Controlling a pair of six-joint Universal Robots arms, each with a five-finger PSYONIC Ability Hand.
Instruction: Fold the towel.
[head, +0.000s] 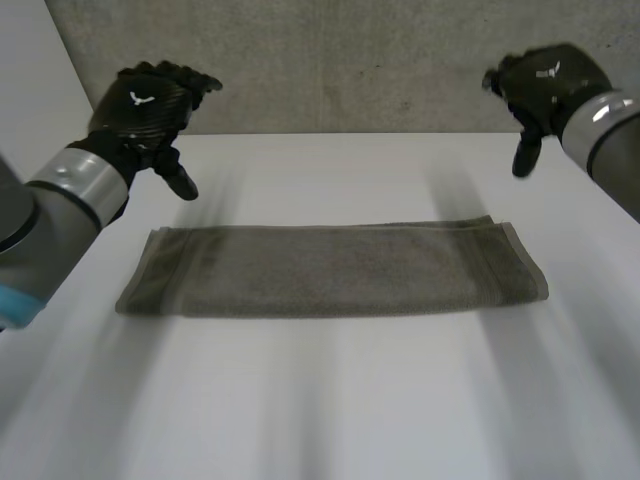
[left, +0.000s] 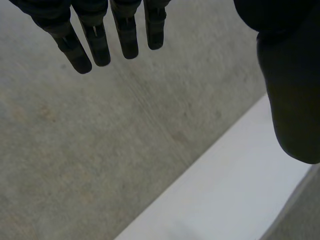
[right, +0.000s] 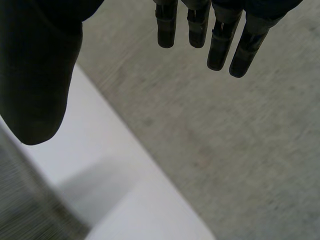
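Note:
A grey-green towel (head: 330, 270) lies flat on the white table (head: 320, 400) as a long folded strip, running left to right. My left hand (head: 150, 105) hovers above and behind the towel's left end, fingers (left: 97, 42) straight and thumb (left: 292, 100) apart, holding nothing. My right hand (head: 545, 85) hovers above and behind the towel's right end, its fingers (right: 220, 42) straight too and thumb (right: 37, 75) spread wide. A corner of the towel (right: 20, 200) lies below the right thumb, and a sliver of towel (left: 300, 215) lies below the left thumb.
A grey concrete wall (head: 350, 60) rises behind the table's far edge. Bare white tabletop (head: 320, 170) lies between the towel and the wall, and more in front of the towel.

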